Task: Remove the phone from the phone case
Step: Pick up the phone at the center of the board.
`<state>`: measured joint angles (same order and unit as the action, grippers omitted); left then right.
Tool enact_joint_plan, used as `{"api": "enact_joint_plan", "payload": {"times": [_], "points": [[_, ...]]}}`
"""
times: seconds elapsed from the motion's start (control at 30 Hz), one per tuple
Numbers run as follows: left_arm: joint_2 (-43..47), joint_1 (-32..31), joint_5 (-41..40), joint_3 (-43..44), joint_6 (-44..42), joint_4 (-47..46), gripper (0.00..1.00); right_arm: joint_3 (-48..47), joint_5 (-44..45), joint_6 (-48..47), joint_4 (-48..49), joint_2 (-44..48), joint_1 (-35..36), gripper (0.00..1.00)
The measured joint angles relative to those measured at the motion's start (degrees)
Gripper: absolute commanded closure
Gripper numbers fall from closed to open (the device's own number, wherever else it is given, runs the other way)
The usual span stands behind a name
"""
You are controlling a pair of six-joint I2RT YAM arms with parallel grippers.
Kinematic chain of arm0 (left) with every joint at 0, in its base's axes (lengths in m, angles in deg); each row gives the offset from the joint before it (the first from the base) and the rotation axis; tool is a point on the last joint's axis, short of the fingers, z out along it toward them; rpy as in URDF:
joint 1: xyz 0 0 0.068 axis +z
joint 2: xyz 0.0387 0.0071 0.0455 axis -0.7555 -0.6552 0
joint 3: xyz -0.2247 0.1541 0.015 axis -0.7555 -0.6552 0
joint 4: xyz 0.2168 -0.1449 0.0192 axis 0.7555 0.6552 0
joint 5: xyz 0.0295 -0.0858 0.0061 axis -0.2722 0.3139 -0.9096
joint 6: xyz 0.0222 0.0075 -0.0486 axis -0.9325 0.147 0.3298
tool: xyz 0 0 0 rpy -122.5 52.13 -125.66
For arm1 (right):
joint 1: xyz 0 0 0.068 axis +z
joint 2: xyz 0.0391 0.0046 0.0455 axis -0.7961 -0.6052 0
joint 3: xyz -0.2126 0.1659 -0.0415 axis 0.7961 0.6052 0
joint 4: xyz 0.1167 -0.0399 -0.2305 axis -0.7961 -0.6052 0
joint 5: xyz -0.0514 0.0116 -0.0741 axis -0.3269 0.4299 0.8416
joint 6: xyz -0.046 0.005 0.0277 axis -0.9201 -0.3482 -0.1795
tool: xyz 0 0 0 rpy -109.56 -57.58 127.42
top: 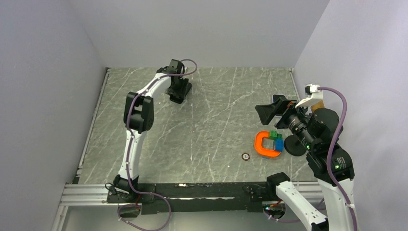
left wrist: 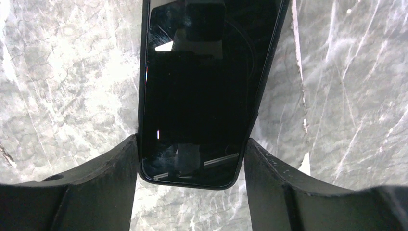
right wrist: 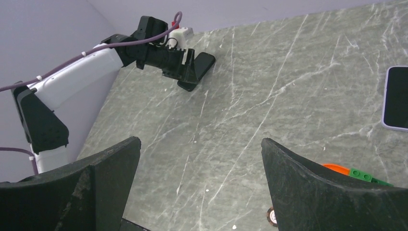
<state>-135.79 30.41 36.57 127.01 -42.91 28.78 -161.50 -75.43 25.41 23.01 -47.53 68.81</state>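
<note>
My left gripper [top: 180, 94] is at the far left back of the table, shut on a black phone; its two fingers press the phone's long sides near one end. The phone also shows in the right wrist view [right wrist: 203, 62], low over the table beside the left gripper [right wrist: 190, 72]. Another thing [right wrist: 397, 98], with a dark face and pale lilac edge, lies flat on the table at the right, apart from the phone. In the top view it [top: 276, 98] is mostly hidden behind my right gripper [top: 267, 113], which is open, empty and held above the table [right wrist: 200, 142].
An orange U-shaped piece [top: 263, 145] with green and blue bricks [top: 276, 138] lies near the right arm. A small round chip [top: 246, 156] lies in front of it. Walls close the table at left, back and right.
</note>
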Motion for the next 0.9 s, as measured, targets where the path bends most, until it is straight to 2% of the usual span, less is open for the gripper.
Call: {"api": "enact_joint_plan", "payload": {"times": [0.17,0.23,0.27,0.33,0.47,0.53,0.67,0.9], "points": [[5.03,-0.44,-0.09,-9.11,-0.59,-4.7,0.67,0.11,-0.15,0.26,-0.07,-0.09,0.0,0.0],[7.8,-0.68,-0.2,-13.66,-0.24,-5.29,0.68,0.13,-0.15,0.52,-0.31,-0.42,0.0,0.0],[9.38,-0.83,-0.22,-16.15,-0.02,-5.68,0.65,0.17,-0.15,0.66,-0.48,-0.55,0.0,0.0],[13.88,-1.31,0.04,-23.39,1.01,-6.86,0.53,0.74,-0.13,1.09,-0.48,-0.83,0.0,0.0],[21.49,-2.95,0.15,-34.97,2.49,-8.26,0.13,2.8,-0.35,2.34,-0.5,-0.92,0.0,0.0],[24.09,-3.82,0.22,-39.06,2.54,-8.26,0.02,3.74,-1.29,2.56,-0.44,-0.92,-0.02,0.0],[24.0,-4.79,-0.24,-38.86,1.95,-5.31,0.01,4.83,-3.58,2.58,-0.48,-1.51,0.0,0.0],[18.53,-4.7,-0.52,-30.47,1.62,-1.11,0.02,4.9,-4.87,2.6,-1.86,-3.82,0.0,0.0]]}}
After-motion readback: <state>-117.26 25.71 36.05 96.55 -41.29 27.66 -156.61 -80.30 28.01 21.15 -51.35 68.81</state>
